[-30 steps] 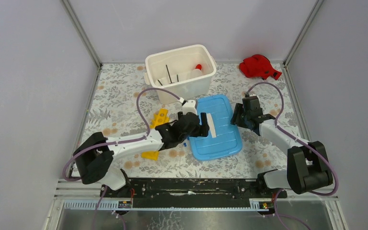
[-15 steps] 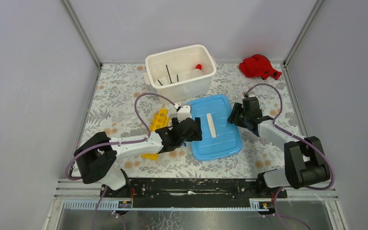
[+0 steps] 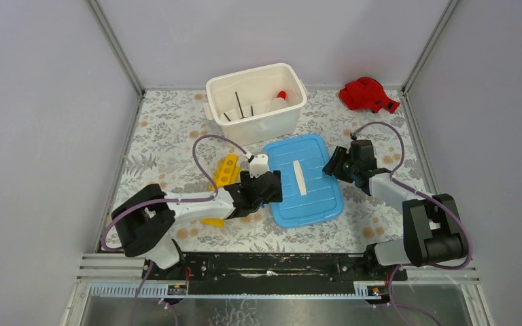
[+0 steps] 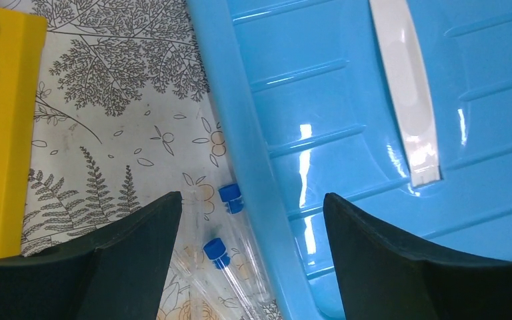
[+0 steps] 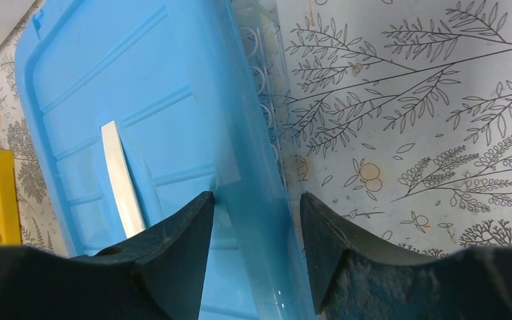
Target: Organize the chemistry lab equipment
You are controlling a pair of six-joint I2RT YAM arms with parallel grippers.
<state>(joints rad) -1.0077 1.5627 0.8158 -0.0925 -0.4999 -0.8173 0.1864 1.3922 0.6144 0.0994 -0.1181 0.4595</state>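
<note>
Two tiny clear blue-capped tubes (image 4: 230, 200) lie on the patterned mat against the blue lid's (image 4: 373, 167) left edge. My left gripper (image 4: 252, 200) is open and hangs over them and that edge; it also shows in the top view (image 3: 272, 186). The yellow rack (image 3: 225, 168) lies left of it, partly under my left arm. It also shows in the left wrist view (image 4: 0, 133). My right gripper (image 5: 257, 197) is part open astride the lid's right rim (image 5: 253, 167); it also shows in the top view (image 3: 331, 165). Black rods (image 3: 239, 106) stand in the white tub (image 3: 272, 122).
The blue lid (image 3: 304, 180) lies flat mid-table with a white strip (image 3: 298, 176) on it. A clear ringed plastic piece (image 5: 265, 80) lies along its right edge. A red cloth (image 3: 367, 95) sits at the back right. A red item (image 3: 281, 95) is in the tub.
My left gripper has come down at the lid's left edge. My right gripper has barely moved, and the lid has stayed in place.
</note>
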